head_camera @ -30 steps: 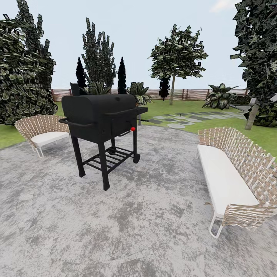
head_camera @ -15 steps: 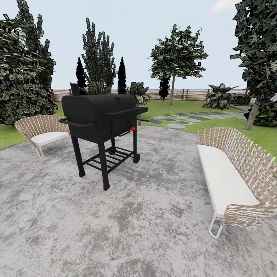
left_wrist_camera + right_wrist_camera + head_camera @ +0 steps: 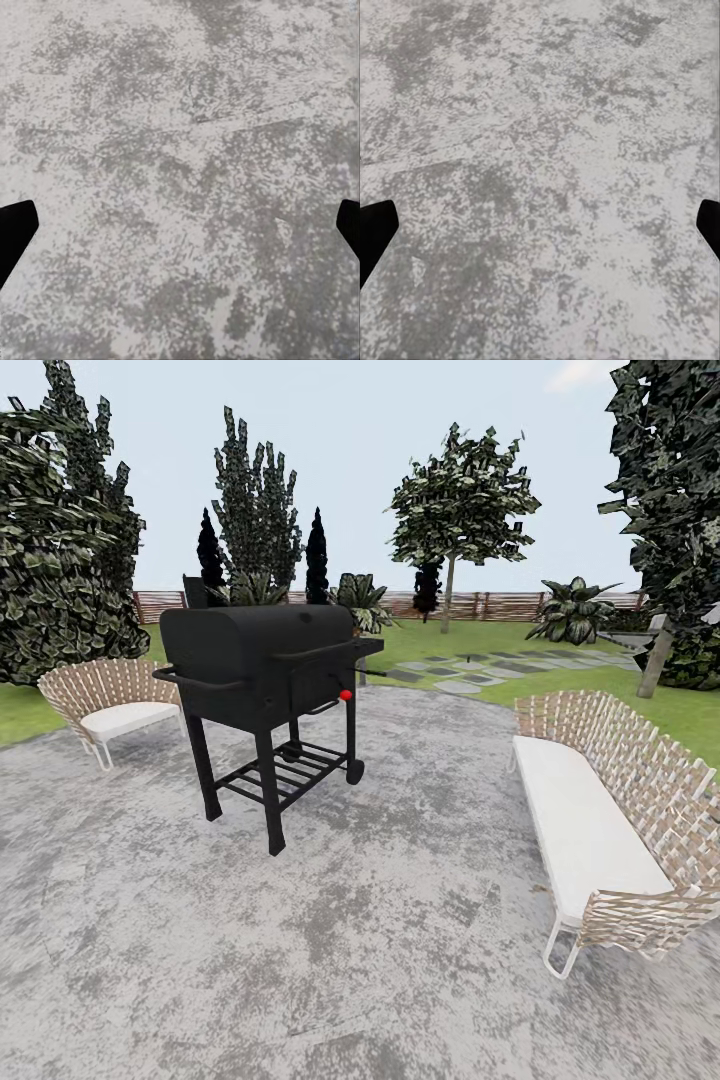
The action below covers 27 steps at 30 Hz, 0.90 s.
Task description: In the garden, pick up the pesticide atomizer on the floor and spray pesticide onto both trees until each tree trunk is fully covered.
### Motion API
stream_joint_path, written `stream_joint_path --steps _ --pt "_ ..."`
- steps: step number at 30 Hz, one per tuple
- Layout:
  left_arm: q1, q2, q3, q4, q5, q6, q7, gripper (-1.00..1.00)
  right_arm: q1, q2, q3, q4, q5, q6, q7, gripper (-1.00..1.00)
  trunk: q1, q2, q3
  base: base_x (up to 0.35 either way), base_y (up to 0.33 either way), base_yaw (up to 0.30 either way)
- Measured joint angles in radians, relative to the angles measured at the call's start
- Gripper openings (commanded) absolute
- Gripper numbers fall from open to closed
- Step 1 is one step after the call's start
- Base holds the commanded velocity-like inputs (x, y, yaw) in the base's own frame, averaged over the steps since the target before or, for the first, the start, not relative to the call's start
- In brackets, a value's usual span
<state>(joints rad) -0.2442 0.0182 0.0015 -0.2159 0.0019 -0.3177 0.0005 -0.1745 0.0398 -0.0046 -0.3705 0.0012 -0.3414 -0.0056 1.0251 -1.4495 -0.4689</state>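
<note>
over patio (image 3: 180, 150) | l gripper (image 3: 180, 225) & r gripper (image 3: 540, 225) wide open, empty | tree (image 3: 462, 500) far past grill (image 3: 265, 660)

We are counting one black barbecue grill (image 3: 265, 660) standing on the mottled grey patio (image 3: 350, 920). We are seeing two woven seats with white cushions: one armchair (image 3: 105, 700) and one long sofa (image 3: 610, 820). We are making out one tree (image 3: 460, 510) with a bare trunk on the lawn (image 3: 470, 635), two thin dark conifers (image 3: 210, 555) (image 3: 317, 555), and several broad-leaved shrubs (image 3: 575, 610). One slatted wooden fence (image 3: 500, 605) is running behind them.
</note>
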Motion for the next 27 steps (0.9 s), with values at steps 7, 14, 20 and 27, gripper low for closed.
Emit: stream_joint_path --steps 7,14,20,27 --pt "-0.003 0.014 0.008 -0.001 -0.001 -0.010 -0.001 1.00 -0.011 0.004 0.001 0.001 0.000 -0.006 0.001 1.00 0.000 0.000 0.000 0.000 0.000 0.000" --pt "0.000 0.017 0.008 -0.003 -0.010 -0.025 -0.003 1.00 -0.012 -0.002 0.001 0.002 0.003 -0.008 0.002 1.00 0.000 0.000 0.000 0.000 0.000 0.000" --pt "-0.001 0.015 0.011 -0.001 -0.006 -0.027 -0.003 1.00 -0.012 -0.030 0.000 0.000 0.001 -0.010 0.001 1.00 0.000 0.000 0.000 0.000 0.000 0.000" --pt "-0.001 0.013 0.006 -0.001 -0.008 -0.030 -0.004 1.00 -0.012 -0.039 0.000 -0.001 0.001 -0.010 0.001 1.00 0.000 0.000 0.000 0.000 0.000 -0.006"
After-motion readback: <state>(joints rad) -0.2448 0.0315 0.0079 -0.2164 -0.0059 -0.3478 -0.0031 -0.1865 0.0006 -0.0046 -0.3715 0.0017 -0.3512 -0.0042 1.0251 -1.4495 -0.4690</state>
